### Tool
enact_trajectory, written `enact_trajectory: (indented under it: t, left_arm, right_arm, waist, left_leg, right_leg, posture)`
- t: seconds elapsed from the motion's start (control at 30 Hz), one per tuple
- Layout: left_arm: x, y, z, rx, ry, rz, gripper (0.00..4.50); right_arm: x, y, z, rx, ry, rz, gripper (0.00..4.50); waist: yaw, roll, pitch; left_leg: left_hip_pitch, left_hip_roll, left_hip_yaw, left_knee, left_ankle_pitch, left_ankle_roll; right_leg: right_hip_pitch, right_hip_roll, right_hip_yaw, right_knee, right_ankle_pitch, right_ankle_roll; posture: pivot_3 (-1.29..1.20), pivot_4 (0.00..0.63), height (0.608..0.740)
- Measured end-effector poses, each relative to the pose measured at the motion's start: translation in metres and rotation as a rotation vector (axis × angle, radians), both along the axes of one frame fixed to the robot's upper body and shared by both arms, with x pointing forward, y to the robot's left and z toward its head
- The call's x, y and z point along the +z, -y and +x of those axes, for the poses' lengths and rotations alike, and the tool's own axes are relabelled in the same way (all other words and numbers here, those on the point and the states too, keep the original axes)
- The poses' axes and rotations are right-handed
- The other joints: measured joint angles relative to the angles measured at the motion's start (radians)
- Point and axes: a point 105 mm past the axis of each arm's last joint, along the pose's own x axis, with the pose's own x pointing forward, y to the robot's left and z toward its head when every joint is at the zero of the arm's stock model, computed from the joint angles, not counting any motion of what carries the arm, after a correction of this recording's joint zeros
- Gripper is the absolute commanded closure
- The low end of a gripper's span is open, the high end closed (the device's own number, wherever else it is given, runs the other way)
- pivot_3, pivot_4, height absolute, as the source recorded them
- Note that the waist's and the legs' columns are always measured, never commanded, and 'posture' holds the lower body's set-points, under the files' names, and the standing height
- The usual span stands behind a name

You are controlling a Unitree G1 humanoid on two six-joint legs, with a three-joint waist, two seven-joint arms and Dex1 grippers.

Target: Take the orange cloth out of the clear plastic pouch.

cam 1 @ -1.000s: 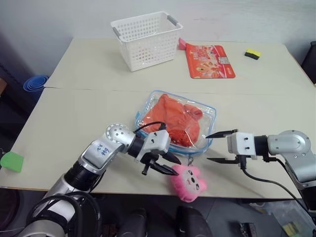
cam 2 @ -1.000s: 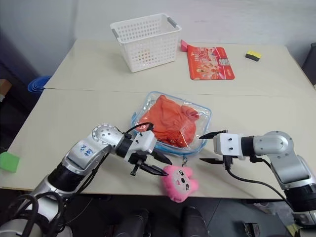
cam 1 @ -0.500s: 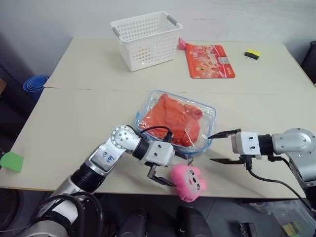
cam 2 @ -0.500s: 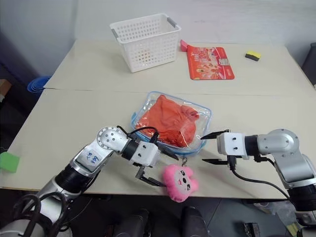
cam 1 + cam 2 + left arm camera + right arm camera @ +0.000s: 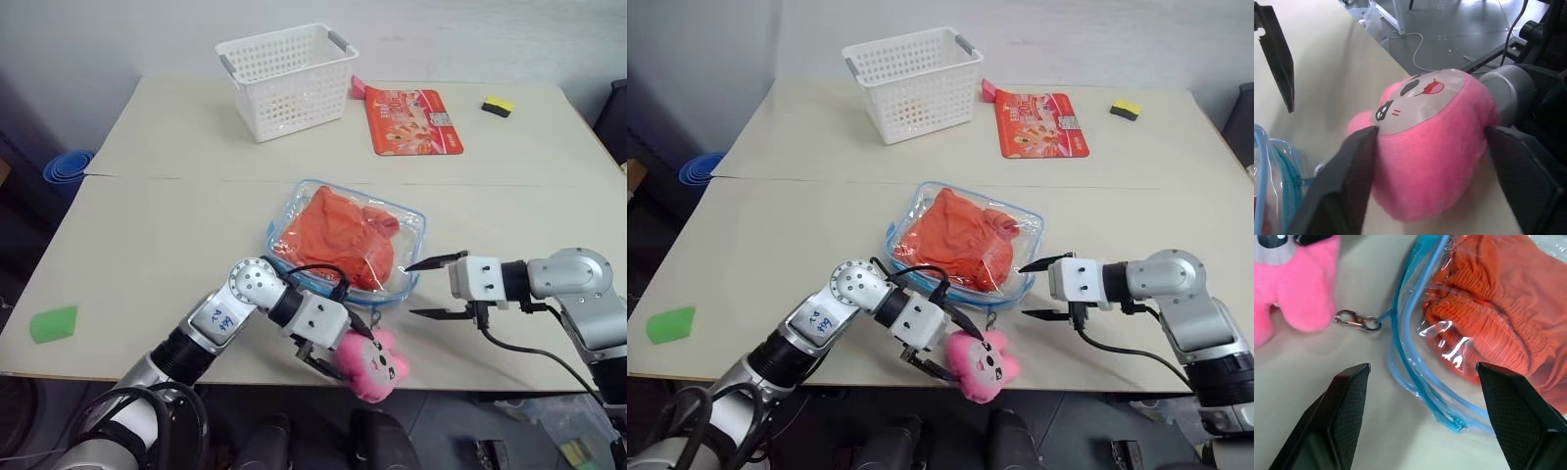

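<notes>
A: Where is the orange cloth (image 5: 338, 235) lying?
B: Crumpled inside the clear plastic pouch (image 5: 409, 225), mid-table (image 5: 147, 235).
A: Fingers?
B: Left gripper (image 5: 1425, 166) is bracketing the fuzzy pink plush (image 5: 1432, 147), fingers touching it; right gripper (image 5: 1422, 396) is hanging spread at the pouch's blue-edged corner.

One orange cloth (image 5: 338, 233), one clear plastic pouch (image 5: 411, 217), one basket (image 5: 285, 77), one red packet (image 5: 412, 119), one pink plush (image 5: 377, 360), apparently one yellow block (image 5: 498, 106).

A beige counter (image 5: 176, 225) carries a clear plastic pouch (image 5: 411, 227) near its front edge, with a pink plush toy (image 5: 377, 364) at that edge. Farther back lie a white basket (image 5: 286, 78), a red packet (image 5: 412, 120) and a small yellow block (image 5: 498, 106)
</notes>
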Motion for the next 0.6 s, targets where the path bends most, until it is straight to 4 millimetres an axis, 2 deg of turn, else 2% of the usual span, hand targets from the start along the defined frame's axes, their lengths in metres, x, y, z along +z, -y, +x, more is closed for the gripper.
enact_trajectory:
  t: [0.13, 0.23, 0.33, 0.5, 0.53, 0.6]
  left_arm:
    - [-0.001, 0.000, 0.004, 0.005, 0.005, -0.003, 2.90]
    - [0.001, 0.000, 0.006, 0.012, 0.009, -0.008, 3.68]
    - [0.003, -0.002, 0.008, 0.025, 0.007, -0.013, 4.42]
    - [0.004, -0.007, 0.011, 0.052, 0.009, -0.012, 4.49]
    - [0.005, -0.010, 0.013, 0.063, 0.009, -0.010, 4.49]
    - [0.004, -0.013, 0.014, 0.092, -0.001, -0.012, 4.49]
  right_arm:
    - [-0.006, -0.010, 0.007, 0.011, 0.016, 0.016, 0.87]
    - [-0.011, -0.015, 0.012, 0.015, 0.019, 0.013, 1.48]
    - [-0.011, -0.016, 0.017, 0.010, 0.033, 0.025, 2.53]
    - [-0.013, -0.016, 0.018, 0.024, 0.050, 0.024, 4.25]
    - [-0.013, -0.016, 0.017, 0.032, 0.055, 0.021, 4.49]
    - [-0.014, -0.016, 0.016, 0.046, 0.060, 0.017, 4.50]
  waist:
    - [-0.001, 0.000, 0.000]
    - [-0.001, 0.000, 0.000]
    - [-0.001, 0.000, 0.000]
    - [-0.001, 0.000, 0.000]
    - [-0.002, 0.000, 0.000]
    - [-0.002, 0.000, 0.000]
  left_leg:
    - [0.000, 0.000, 0.000, 0.000, 0.000, 0.000]
    - [0.000, 0.000, 0.000, 0.000, 0.000, 0.000]
    - [0.000, 0.000, 0.000, 0.000, 0.000, 0.000]
    - [0.000, 0.000, 0.000, 0.000, 0.000, 0.000]
    - [0.000, 0.000, 0.000, 0.000, 0.000, 0.000]
    - [0.000, 0.000, 0.000, 0.000, 0.000, 0.000]
  right_leg:
    - [0.000, 0.000, 0.000, 0.000, 0.000, 0.000]
    - [0.000, 0.000, 0.000, 0.001, 0.000, 0.000]
    - [0.000, 0.000, 0.000, 0.001, 0.000, 0.000]
    - [0.000, 0.000, 0.000, 0.001, 0.000, 0.000]
    - [0.000, 0.000, 0.000, 0.001, 0.000, 0.000]
    - [0.000, 0.000, 0.000, 0.001, 0.000, 0.000]
  posture:
    - [0.00, 0.150, 0.740]
    - [0.00, 0.150, 0.740]
    - [0.00, 0.150, 0.740]
    - [0.00, 0.150, 0.740]
    - [0.00, 0.150, 0.740]
    - [0.00, 0.150, 0.740]
